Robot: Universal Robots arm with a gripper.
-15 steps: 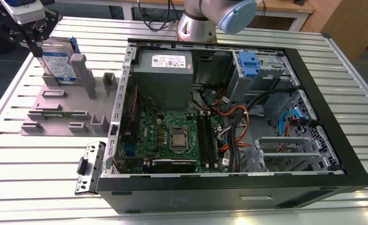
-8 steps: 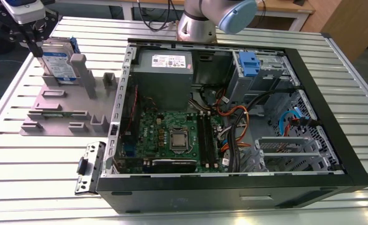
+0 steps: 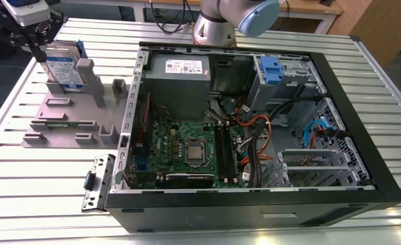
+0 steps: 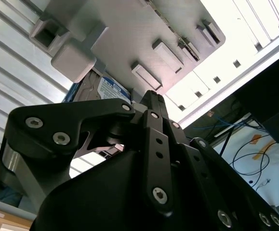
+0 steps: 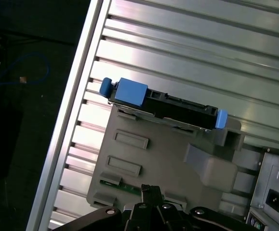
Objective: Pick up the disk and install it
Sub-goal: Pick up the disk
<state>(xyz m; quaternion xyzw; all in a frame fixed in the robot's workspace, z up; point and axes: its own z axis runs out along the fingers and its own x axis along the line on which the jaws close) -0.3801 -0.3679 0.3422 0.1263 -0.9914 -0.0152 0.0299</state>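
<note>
The disk (image 3: 63, 66) stands on edge in a slot at the far end of a grey fixture (image 3: 64, 120), at the exterior view's left. It is silver with a white-and-blue label and a blue bracket. My gripper (image 3: 40, 43) hangs just above its upper edge, slightly to the left; contact cannot be made out. In the first wrist view the disk (image 5: 163, 107) shows edge-on with blue bracket ends, and the gripper (image 5: 149, 191) sits over the fixture a short way from it. In the second wrist view the gripper (image 4: 151, 101) covers most of the disk label (image 4: 111, 89).
The open computer case (image 3: 363, 132) lies on the slatted table at the exterior view's right, with a grey power supply (image 3: 180, 66), a drive cage with a blue latch (image 3: 272, 69), and loose cables. A metal bracket (image 3: 98, 181) lies by the case. The arm's base (image 3: 217, 25) stands behind.
</note>
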